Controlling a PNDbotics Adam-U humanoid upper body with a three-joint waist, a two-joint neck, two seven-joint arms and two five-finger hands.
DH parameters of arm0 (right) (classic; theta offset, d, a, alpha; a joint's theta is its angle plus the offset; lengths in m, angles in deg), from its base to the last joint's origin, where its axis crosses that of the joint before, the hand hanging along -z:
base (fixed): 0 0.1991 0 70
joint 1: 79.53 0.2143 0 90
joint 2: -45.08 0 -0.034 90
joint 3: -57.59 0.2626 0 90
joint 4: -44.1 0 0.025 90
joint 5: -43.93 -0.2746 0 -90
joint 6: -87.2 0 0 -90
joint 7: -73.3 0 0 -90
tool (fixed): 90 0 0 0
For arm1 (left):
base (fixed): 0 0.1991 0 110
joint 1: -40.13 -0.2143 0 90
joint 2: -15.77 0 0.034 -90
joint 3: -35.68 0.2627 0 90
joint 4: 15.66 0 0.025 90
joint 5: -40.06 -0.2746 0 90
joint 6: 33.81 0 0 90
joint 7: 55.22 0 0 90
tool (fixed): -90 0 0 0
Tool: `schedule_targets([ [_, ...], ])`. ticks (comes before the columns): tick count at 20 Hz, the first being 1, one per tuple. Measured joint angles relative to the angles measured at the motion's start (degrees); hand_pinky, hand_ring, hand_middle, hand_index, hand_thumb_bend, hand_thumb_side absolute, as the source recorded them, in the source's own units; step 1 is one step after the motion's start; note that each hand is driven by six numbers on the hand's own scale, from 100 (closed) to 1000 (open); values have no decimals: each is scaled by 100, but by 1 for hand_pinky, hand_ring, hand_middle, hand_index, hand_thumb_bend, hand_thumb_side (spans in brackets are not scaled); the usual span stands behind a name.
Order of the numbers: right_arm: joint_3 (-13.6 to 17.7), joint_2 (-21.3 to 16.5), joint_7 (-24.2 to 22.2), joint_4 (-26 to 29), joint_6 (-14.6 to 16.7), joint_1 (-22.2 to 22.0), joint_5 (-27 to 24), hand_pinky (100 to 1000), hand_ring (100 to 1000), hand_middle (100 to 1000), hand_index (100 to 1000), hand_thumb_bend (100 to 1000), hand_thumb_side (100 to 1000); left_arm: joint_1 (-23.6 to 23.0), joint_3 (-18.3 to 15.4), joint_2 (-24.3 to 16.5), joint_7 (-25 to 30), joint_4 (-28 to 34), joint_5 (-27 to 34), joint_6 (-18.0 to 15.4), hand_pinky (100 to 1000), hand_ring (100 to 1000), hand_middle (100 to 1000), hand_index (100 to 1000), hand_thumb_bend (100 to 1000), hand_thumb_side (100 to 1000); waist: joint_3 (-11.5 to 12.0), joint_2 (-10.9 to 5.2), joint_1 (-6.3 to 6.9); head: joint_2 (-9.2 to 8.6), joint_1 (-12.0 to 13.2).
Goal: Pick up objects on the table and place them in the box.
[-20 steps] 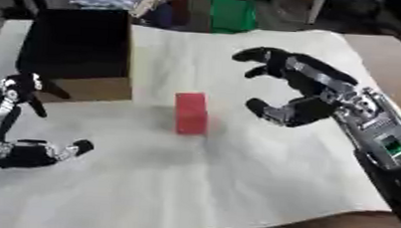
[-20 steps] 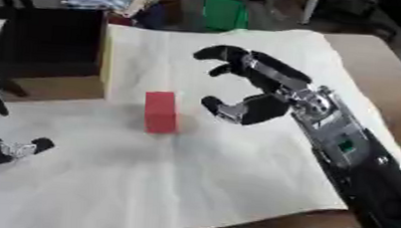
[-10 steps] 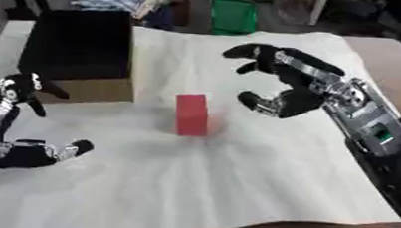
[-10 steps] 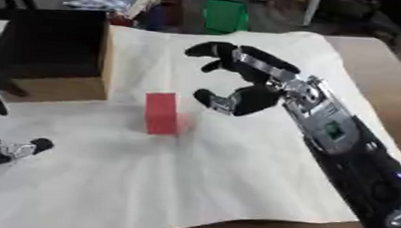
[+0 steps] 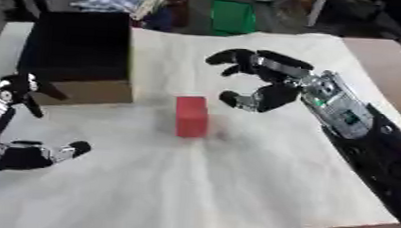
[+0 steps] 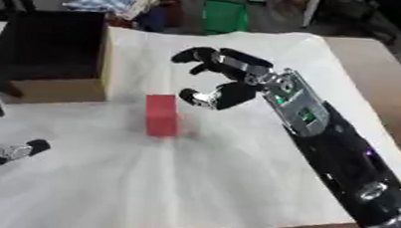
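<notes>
The right hand hangs spread, fingers and thumb apart and gripping nothing, just right of the upright red rectangular block, with a gap between thumb tip and block. The block stands alone on the white paper-covered table, with bare sheet in front and to its right. Behind and left sits the open black-lined cardboard box; its interior looks dark. The left hand hangs half open above the table at the left edge

Matt red block; cardboard box, black inside; white paper-like table cover; wood tabletop.
</notes>
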Motion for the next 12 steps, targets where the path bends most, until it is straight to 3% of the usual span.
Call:
schedule_targets([
  [12,-106,414,-117,-897,371,227,810,892,1000,921,929,327,495,5,12,5,14,0,13,-13,424,694,561,629,801,100,26,21,1,2,-23],
])
